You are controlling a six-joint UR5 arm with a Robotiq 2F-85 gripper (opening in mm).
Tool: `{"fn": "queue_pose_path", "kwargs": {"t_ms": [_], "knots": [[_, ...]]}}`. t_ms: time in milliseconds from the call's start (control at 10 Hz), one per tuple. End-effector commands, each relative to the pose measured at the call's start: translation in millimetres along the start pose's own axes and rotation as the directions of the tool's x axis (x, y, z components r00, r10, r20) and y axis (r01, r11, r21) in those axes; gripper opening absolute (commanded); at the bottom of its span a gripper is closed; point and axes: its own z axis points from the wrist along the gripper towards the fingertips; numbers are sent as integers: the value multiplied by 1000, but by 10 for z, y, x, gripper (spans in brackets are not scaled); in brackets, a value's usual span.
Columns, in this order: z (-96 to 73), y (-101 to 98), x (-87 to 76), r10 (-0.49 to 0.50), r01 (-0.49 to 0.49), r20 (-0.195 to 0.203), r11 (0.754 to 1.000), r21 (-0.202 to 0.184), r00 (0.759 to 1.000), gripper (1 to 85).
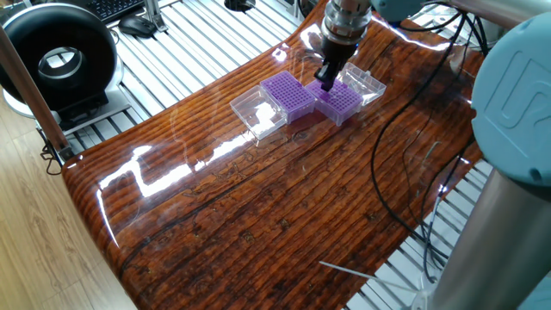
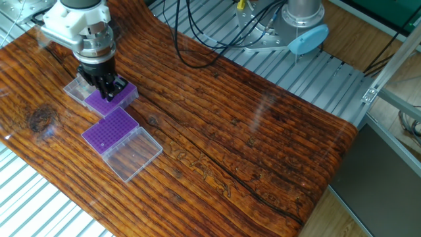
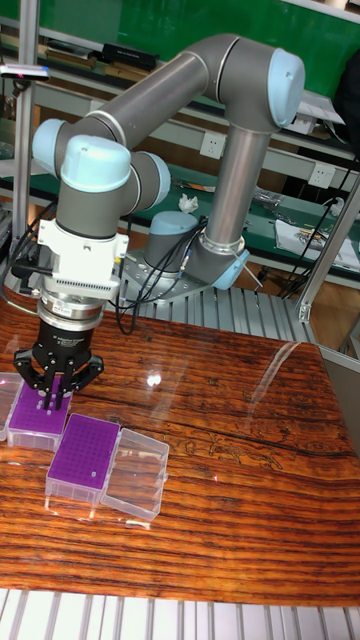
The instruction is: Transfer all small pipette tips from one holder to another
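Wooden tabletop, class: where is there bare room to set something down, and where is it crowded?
Bare wood stretches from the purple grid racks and clear plastic lids to the far table end. It is crowded where the gripper hangs over the racks.

You are looking at a robotics lab or workshop: a glossy wood-grain desk [image 2: 263, 131] sits on an aluminium-profile frame [image 1: 198, 34], loose black cables [image 2: 197, 39] trail across it, and cluttered workbenches [image 3: 300, 225] line a green wall [image 3: 150, 25].
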Motion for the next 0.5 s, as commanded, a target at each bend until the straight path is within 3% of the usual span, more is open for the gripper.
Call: {"fn": "queue_pose_path", "kwargs": {"t_ms": [0, 400], "knots": [[-63, 146, -185, 25, -25, 11, 1000, -16, 1000, 213], [-103, 270, -534, 20, -19, 23, 999, -29, 1000, 217]]}}
